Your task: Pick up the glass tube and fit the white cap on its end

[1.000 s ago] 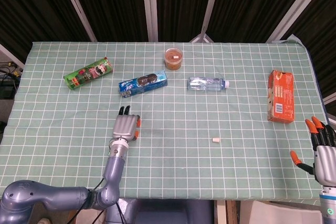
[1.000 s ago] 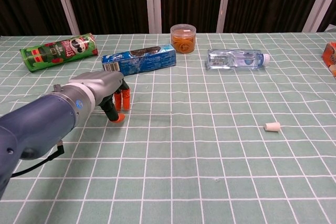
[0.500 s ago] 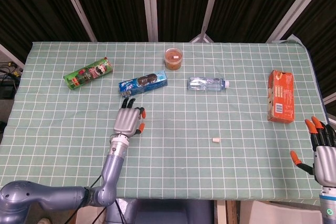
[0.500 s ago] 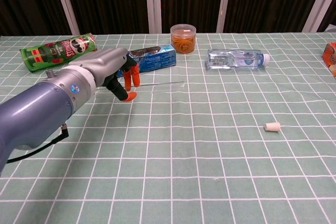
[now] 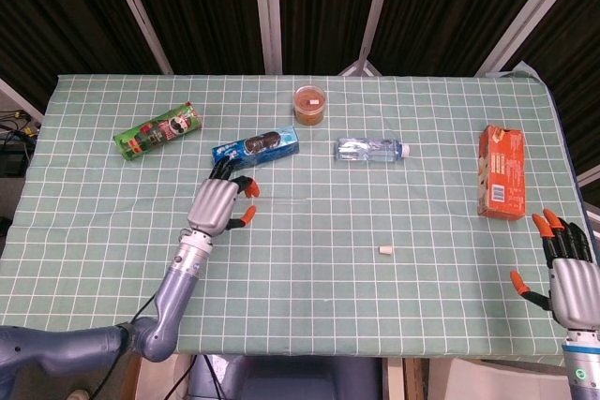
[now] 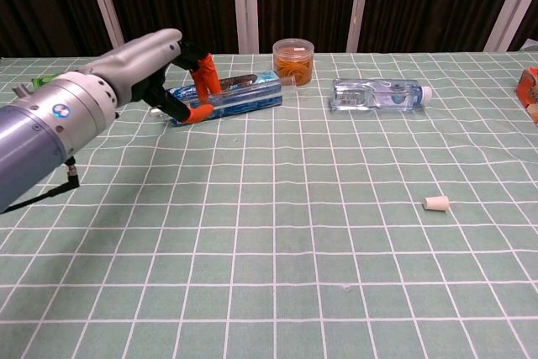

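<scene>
My left hand (image 5: 220, 203) (image 6: 160, 73) is raised above the table's left half and pinches one end of the thin clear glass tube (image 6: 269, 85). The tube sticks out to the right, roughly level, in front of the blue cookie box. It is too faint to make out in the head view. The small white cap (image 5: 384, 249) (image 6: 435, 203) lies alone on the checked cloth, right of centre and well away from the tube. My right hand (image 5: 562, 274) hovers at the table's front right corner with its fingers spread and nothing in them; the chest view does not show it.
Along the back stand a green chips can (image 5: 157, 131), a blue cookie box (image 5: 256, 148) (image 6: 244, 94), an orange-lidded jar (image 5: 310, 103) (image 6: 292, 60) and a lying water bottle (image 5: 372, 149) (image 6: 378, 94). An orange carton (image 5: 502, 171) lies at the right edge.
My left hand has lifted off the cloth with the tube pinched in it, rising and moving toward the cookie box. The right hand dropped slightly. The cap stayed put.
</scene>
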Tool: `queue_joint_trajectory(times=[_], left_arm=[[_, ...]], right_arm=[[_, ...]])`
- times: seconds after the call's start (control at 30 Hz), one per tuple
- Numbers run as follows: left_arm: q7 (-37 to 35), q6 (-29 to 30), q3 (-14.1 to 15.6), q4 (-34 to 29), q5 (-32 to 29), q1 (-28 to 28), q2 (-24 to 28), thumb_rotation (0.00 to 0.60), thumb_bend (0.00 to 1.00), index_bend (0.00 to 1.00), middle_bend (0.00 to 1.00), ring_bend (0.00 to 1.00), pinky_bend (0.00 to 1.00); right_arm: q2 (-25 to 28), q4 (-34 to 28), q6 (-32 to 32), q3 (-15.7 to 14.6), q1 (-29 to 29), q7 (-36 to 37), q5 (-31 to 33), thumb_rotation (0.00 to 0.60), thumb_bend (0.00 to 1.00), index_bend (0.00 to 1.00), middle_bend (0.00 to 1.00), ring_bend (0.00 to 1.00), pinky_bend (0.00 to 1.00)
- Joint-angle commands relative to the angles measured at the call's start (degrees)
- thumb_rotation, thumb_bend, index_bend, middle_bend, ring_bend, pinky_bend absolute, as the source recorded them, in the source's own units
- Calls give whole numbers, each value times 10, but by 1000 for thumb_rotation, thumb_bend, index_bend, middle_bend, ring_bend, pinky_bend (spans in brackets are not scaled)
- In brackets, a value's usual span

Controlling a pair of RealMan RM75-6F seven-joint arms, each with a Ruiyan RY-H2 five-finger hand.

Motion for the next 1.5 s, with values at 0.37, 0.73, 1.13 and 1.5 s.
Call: queue_joint_trajectory(times=[0.37,0.73,1.13,1.5], left_arm=[[-110,-11,-25,-38,42,33,100,600,636,565,543,105,0],[-144,-10,-20,-55,66,47,133,600,636,565,543,105,0],[-160,-11,-12,-58,79,54,148,600,636,565,543,105,0],[-163,-13,-12,-64,83,56,159,600,635,565,543,105,0]], right_arm=[[-13,-20,-111,17,73,-76,41,600,320,313,166,109,5],[-59,1,-199,14,141,-146,50,600,320,428,233,159,40],[-138,8,-242,18,183,-209,99,600,319,440,233,159,41],[-190,36,-261,26,210,-241,148,600,319,466,233,159,44]])
